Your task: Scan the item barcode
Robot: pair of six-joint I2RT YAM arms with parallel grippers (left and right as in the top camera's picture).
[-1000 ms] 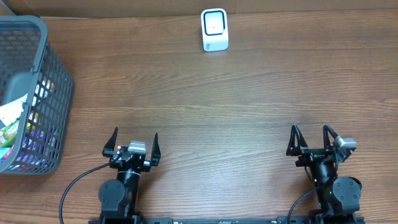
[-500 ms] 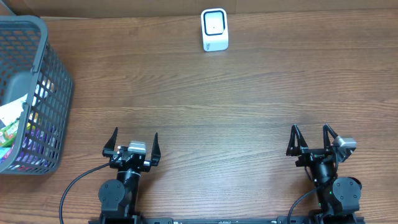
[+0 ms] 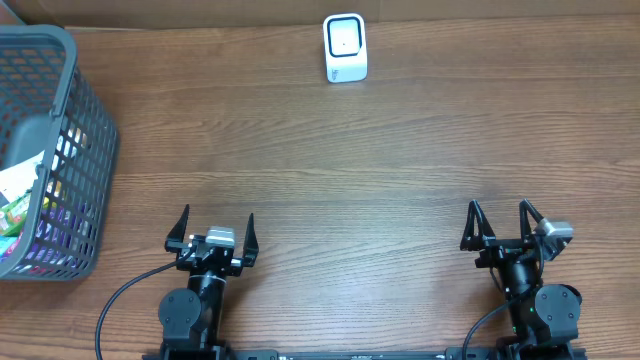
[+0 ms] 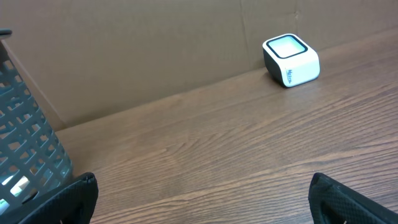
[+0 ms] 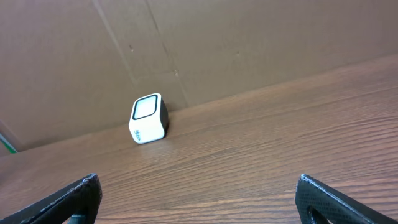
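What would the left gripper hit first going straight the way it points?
Likely nothing before the brown cardboard back wall; grey mesh basket lies left of that line, white scanner right.

Grey mesh basket (image 3: 98, 150) (far left) on a wooden table (image 3: 380, 150); backdrop (image 4: 155, 50) seemingly cardboard.

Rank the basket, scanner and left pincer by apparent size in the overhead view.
Largest: the basket, even though the frame edge crops it.
Next: the left pincer, counting its open spread.
Smallest: the scanner.
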